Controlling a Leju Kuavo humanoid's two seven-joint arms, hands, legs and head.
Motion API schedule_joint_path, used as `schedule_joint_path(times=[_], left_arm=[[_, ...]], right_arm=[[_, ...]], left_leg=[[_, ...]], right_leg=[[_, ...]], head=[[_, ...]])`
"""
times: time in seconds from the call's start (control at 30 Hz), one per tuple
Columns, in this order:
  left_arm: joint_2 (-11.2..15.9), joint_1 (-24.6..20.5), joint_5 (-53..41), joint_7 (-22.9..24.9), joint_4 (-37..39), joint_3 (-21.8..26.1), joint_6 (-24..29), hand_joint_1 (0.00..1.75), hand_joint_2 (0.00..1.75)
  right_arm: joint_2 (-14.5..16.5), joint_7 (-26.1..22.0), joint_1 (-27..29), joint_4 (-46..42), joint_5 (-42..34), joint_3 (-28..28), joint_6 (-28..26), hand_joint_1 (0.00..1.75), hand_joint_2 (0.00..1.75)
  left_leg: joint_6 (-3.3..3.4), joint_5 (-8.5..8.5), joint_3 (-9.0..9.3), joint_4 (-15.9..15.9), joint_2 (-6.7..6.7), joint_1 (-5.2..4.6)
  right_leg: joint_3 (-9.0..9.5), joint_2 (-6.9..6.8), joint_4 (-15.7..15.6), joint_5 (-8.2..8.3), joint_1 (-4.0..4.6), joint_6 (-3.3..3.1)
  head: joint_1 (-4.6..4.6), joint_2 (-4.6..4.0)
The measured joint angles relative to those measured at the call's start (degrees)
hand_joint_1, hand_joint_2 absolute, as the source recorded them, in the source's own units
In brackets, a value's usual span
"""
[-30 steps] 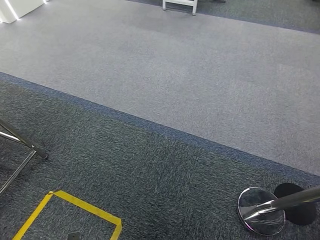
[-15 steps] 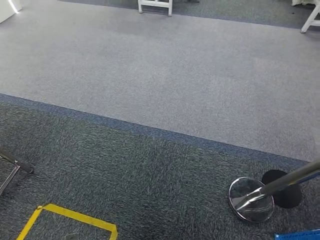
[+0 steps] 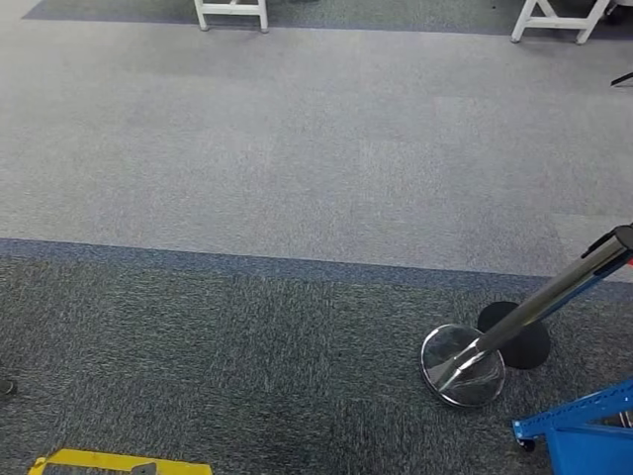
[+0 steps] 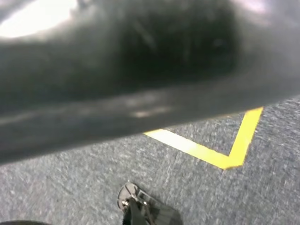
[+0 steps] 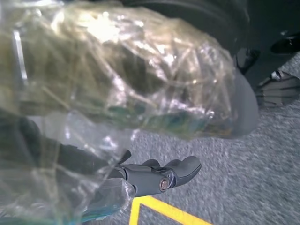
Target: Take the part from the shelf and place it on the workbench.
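Head view: grey carpet floor (image 3: 314, 148), chrome stanchion with round base (image 3: 463, 364) beside blue metal rack (image 3: 579, 430), yellow floor tape (image 3: 112, 462); left wrist view: blurred, left hand's fingers cannot be told; right wrist view: right hand (image 5: 155, 176) gripping part in crinkled clear plastic bag (image 5: 116, 75), dark fingers curled beneath it.

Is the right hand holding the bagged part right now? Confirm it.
Yes: in the right wrist view the right hand grips the part in its clear plastic bag, fingers beneath the bag.
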Motion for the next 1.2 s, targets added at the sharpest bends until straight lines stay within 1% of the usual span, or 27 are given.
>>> schedule_joint_path(times=[0.03,0.07,0.1,0.17,0.2,0.23,0.27,0.3,0.33,0.4,0.43,0.5,0.53,0.57,0.63,0.7,0.73,0.77,0.8,0.87,0.9,0.93,0.97,1.03,1.1,1.17,1.2], left_arm=[[0.0,-0.1,0.0,0.0,0.0,0.0,0.0,0.00,0.00],[0.0,-0.1,0.0,0.0,0.0,0.0,0.0,0.00,0.00],[0.1,-0.2,0.0,0.0,0.0,0.0,0.0,0.00,0.00],[0.1,-0.1,0.0,0.0,0.0,0.0,-0.1,0.00,0.00],[0.1,0.0,0.0,0.0,0.0,0.0,-0.1,0.00,0.00],[0.1,0.1,0.0,0.0,0.0,0.0,-0.1,0.00,0.00],[0.1,0.1,0.0,0.0,0.0,0.0,-0.1,0.00,0.00],[0.1,0.1,0.0,0.0,0.0,0.0,-0.1,0.00,0.00],[0.1,0.0,0.0,0.0,0.0,0.0,-0.1,0.00,0.00],[0.1,0.0,0.0,0.0,0.0,0.0,-0.1,0.00,0.00],[0.1,0.0,0.0,0.0,0.0,0.0,-0.1,0.00,0.00],[0.1,-0.1,0.0,0.0,0.0,0.0,-0.1,0.00,0.00],[0.1,-0.2,0.0,0.0,0.0,0.0,-0.1,0.00,0.00],[0.1,-0.3,0.0,0.0,0.0,0.0,-0.1,0.00,0.00],[0.0,-0.4,0.0,0.0,0.0,0.0,-0.1,0.00,0.00],[0.1,-0.2,0.0,0.0,0.0,0.1,-0.1,0.00,0.00],[0.1,-0.1,0.0,0.0,0.0,0.1,-0.1,0.00,0.00],[0.1,0.0,0.0,0.0,0.0,0.1,-0.1,0.00,0.00],[0.1,0.1,0.0,0.0,0.0,0.1,-0.1,0.00,0.00],[0.1,0.1,0.0,0.0,0.0,0.1,-0.1,0.00,0.00],[0.1,0.1,0.0,0.0,0.0,0.1,-0.1,0.00,0.00],[0.1,0.1,0.0,0.0,0.0,0.1,-0.1,0.00,0.00],[0.2,0.1,0.0,0.0,0.0,0.1,-0.1,0.00,0.00],[0.2,0.0,0.0,0.0,0.0,0.2,-0.1,0.00,0.00],[0.2,-0.1,0.0,0.0,0.0,0.2,0.0,0.00,0.00],[0.1,-0.2,0.0,0.0,0.0,0.2,0.0,0.00,0.00],[0.1,-0.2,0.0,0.0,0.0,0.2,0.0,0.00,0.00]], right_arm=[[0.0,0.0,0.1,0.0,0.0,0.0,0.0,0.00,0.00],[0.0,0.0,0.2,0.0,0.0,0.0,0.0,0.00,0.00],[0.0,0.0,0.2,0.0,0.0,0.0,0.0,0.00,0.00],[0.0,0.1,0.1,0.0,0.0,0.0,0.0,0.00,0.00],[0.0,0.1,0.0,0.0,0.1,0.0,0.0,0.00,0.00],[0.0,0.1,-0.1,0.0,0.1,0.0,0.0,0.00,0.00],[0.0,0.1,0.0,0.0,0.1,0.0,0.0,0.00,0.00],[0.0,0.1,0.1,0.0,0.1,0.0,0.0,0.00,0.00],[0.0,0.1,0.2,0.0,0.1,0.0,0.1,0.00,0.00],[0.0,0.1,0.2,0.0,0.1,0.0,0.1,0.00,0.00],[0.0,0.1,0.1,0.0,0.1,0.0,0.1,0.00,0.00],[0.0,0.1,0.0,0.0,0.1,0.0,0.1,0.00,0.00],[0.0,0.1,0.1,0.0,0.1,0.0,0.1,0.00,0.00],[0.0,0.1,0.2,0.0,0.1,0.0,0.1,0.00,0.00],[0.0,0.1,0.2,0.0,0.1,0.0,0.1,0.00,0.00],[0.0,0.1,0.1,0.0,0.1,0.0,0.1,0.00,0.00],[0.0,0.1,0.1,0.0,0.1,0.0,0.1,0.00,0.00],[0.0,0.1,0.1,0.0,0.1,0.0,0.1,0.00,0.00],[0.0,0.1,0.1,0.0,0.2,0.0,0.2,0.00,0.00],[0.0,0.2,0.2,0.0,0.3,0.0,0.3,0.00,0.00],[0.0,0.2,0.2,0.0,0.4,0.0,0.4,0.00,0.00],[0.0,0.2,0.1,0.0,0.4,0.0,0.4,0.00,0.00],[0.0,0.2,0.1,0.0,0.5,0.0,0.5,0.00,0.00],[0.0,0.2,0.0,0.0,0.6,0.0,0.6,0.00,0.00],[0.0,0.2,0.1,0.0,0.7,0.0,0.6,0.00,0.00],[0.0,0.1,0.2,0.0,0.8,0.0,0.7,0.00,0.00],[0.0,0.1,0.1,0.0,0.8,0.0,0.7,0.00,0.00]], left_leg=[[0.32,0.03,0.02,-0.2,0.56,-0.08],[0.71,0.16,0.10,-0.4,1.22,-0.13],[1.16,0.29,0.22,-0.7,1.93,-0.15],[1.81,0.44,0.35,-1.1,3.62,-0.26],[1.99,0.41,0.31,-1.1,4.45,-0.37],[2.03,0.39,0.26,-1.1,5.36,-0.47],[2.04,0.36,0.20,-1.1,6.20,-0.53],[2.01,0.32,0.18,-1.0,6.99,-0.55],[1.94,0.27,0.20,-1.0,7.72,-0.57],[1.62,0.10,0.44,-1.0,8.95,-0.68],[1.32,0.00,0.58,-0.9,9.42,-0.77],[0.56,-0.10,0.89,-0.9,10.22,-0.86],[0.17,-0.11,1.04,-0.9,10.62,-0.78],[-0.22,-0.23,1.14,-0.8,10.63,-0.63],[-0.84,-2.01,0.44,1.3,8.65,-0.41],[-1.08,-5.85,-2.44,8.0,6.00,-0.32],[-1.06,-7.51,-4.32,12.0,5.45,-0.33],[-0.98,-8.13,-5.76,14.7,5.27,-0.36],[-0.81,-7.60,-6.45,15.6,5.18,-0.38],[-0.32,-3.79,-5.10,11.5,4.67,-0.47],[-0.06,-1.71,-3.84,8.3,4.09,-0.52],[0.23,-0.14,-2.58,5.2,2.90,-0.58],[0.48,0.61,-1.61,2.7,1.70,-0.55],[0.76,0.75,-0.60,0.1,0.25,-0.60],[1.02,0.63,-0.34,-0.6,1.03,-0.64],[1.61,0.85,-0.07,-1.2,2.34,-0.54],[1.89,0.94,0.06,-1.5,3.20,-0.48]], right_leg=[[-0.36,0.60,-0.1,0.10,-0.20,0.45],[-0.65,0.44,0.1,-0.01,-0.32,0.81],[-1.21,-0.57,0.9,-0.63,-0.37,1.08],[-3.68,-3.87,6.1,-3.78,-0.34,1.34],[-5.66,-5.15,10.1,-5.87,-0.35,1.47],[-7.51,-5.77,13.9,-7.51,-0.40,1.59],[-8.61,-6.06,16.3,-8.21,-0.45,1.69],[-8.53,-6.26,16.4,-7.74,-0.47,1.73],[-7.12,-6.58,14.1,-6.28,-0.49,1.70],[-2.23,-8.46,5.6,-2.87,-0.37,1.46],[-0.26,-9.33,2.3,-1.81,-0.26,1.20],[0.80,-9.89,0.0,-1.33,0.08,0.61],[0.67,-9.32,0.0,-1.19,0.14,0.25],[0.66,-8.85,-0.2,-1.04,0.10,-0.14],[1.05,-7.87,-0.5,-0.60,-0.07,-0.91],[1.23,-6.67,-0.5,-0.33,-0.03,-1.34],[1.23,-5.95,-0.5,-0.31,0.09,-1.42],[1.26,-5.19,-0.5,-0.31,0.22,-1.46],[1.30,-4.38,-0.5,-0.32,0.34,-1.49],[1.44,-2.84,-0.4,-0.34,0.48,-1.49],[1.50,-2.21,-0.4,-0.34,0.51,-1.49],[1.51,-1.66,-0.4,-0.36,0.49,-1.45],[1.42,-1.13,-0.3,-0.42,0.53,-1.33],[0.89,-0.03,-0.1,-0.43,0.39,-0.77],[0.22,0.79,-0.1,-0.43,0.15,-0.02],[-0.95,-1.48,1.7,-1.78,0.14,0.49],[-2.19,-3.22,4.3,-3.38,0.15,0.69]], head=[[0.02,0.00],[0.03,0.00],[0.18,0.00],[0.50,0.00],[0.66,0.00],[0.66,0.00],[0.64,0.00],[0.67,0.00],[0.65,0.00],[0.66,0.00],[0.57,0.00],[0.35,0.00],[0.27,0.00],[0.27,0.00],[0.11,0.00],[-0.08,0.00],[-0.08,0.00],[-0.07,0.00],[-0.06,0.00],[-0.06,0.00],[-0.06,0.00],[-0.06,0.00],[-0.03,0.00],[-0.02,0.00],[-0.04,0.00],[0.16,0.00],[0.34,0.00]])
